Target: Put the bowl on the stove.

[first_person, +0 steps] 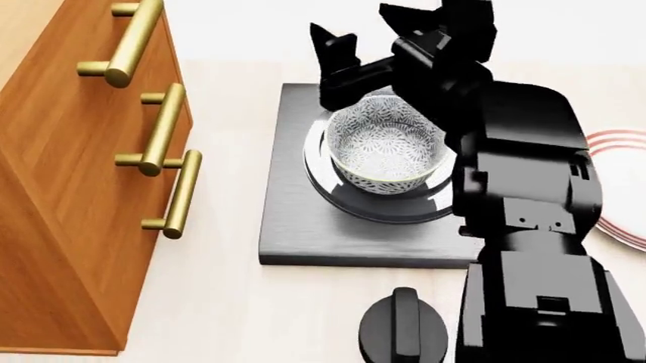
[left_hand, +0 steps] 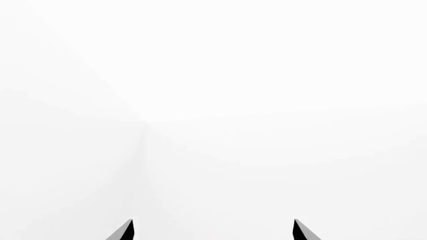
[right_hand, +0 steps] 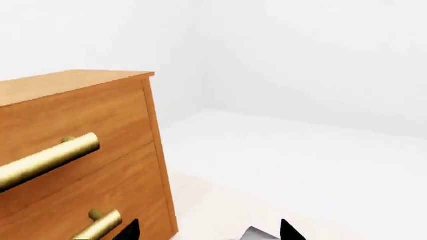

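Speckled bowl seated centred on stove burner; placement judged complete. Right gripper above bowl's far rim, spread wide, empty. Left gripper parted, idle.

R arm raised, jaws apart; L jaws apart.

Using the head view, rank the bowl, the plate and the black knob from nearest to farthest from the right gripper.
1. The bowl, on the stove burner, right below the right gripper.
2. The plate, off to the right behind the arm.
3. The knob, in front of the stove at the near edge.
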You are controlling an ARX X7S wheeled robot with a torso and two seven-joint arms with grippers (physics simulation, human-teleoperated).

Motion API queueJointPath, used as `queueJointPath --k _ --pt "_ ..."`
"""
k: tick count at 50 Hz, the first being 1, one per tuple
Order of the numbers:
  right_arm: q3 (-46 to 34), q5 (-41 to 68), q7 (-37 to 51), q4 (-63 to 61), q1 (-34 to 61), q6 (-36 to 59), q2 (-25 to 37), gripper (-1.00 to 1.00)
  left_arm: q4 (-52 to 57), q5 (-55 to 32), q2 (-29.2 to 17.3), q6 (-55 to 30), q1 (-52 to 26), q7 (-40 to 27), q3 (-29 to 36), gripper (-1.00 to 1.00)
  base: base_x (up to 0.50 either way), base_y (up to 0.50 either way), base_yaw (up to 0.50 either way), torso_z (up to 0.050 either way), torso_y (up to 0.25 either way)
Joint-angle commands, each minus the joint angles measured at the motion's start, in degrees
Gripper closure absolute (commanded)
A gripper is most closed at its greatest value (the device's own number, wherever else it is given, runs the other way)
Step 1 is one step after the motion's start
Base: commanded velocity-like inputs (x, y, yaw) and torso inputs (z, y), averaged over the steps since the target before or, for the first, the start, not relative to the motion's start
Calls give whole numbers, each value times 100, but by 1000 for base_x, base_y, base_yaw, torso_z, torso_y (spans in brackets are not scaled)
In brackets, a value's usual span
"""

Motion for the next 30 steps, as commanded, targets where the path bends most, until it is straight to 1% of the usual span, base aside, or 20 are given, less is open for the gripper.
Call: queueJointPath --k 1,2,5,10,17,22,25,26,30 --pt "1876 588 -755 -1 -13 -596 -71 -100 -11 208 110 -3 -25 109 -15 -100 0 0 0 0 0" --pt "2177 829 -931 -3 -61 -620 -69 -100 -14 204 109 0 -27 110 -6 -100 0 0 0 0 0" --pt "2627 1111 -1175 -7 -132 -574 -57 -100 -19 205 112 9 -22 114 1 -100 0 0 0 0 0" --pt "3192 1380 -1289 -8 -292 -591 -44 -100 -24 207 111 14 -20 104 7 -100 0 0 0 0 0" --pt "3667 1676 -1485 -160 -370 -392 -17 -100 -30 155 108 30 3 89 -62 -100 0 0 0 0 0" --pt "3956 2248 -1300 -1904 -989 699 -291 -100 -36 145 109 40 15 88 -71 -100 0 0 0 0 0" --pt "4096 2528 -1218 -2417 -1162 1023 -358 -100 -33 133 104 46 20 83 -87 -100 0 0 0 0 0" --pt "4258 2819 -1194 -2798 -1283 1318 -397 -100 -35 133 109 49 26 85 -89 -100 0 0 0 0 0" --pt "4356 3143 -1083 -3331 -1494 1563 -460 -100 -38 126 107 58 28 84 -85 -100 0 0 0 0 0"
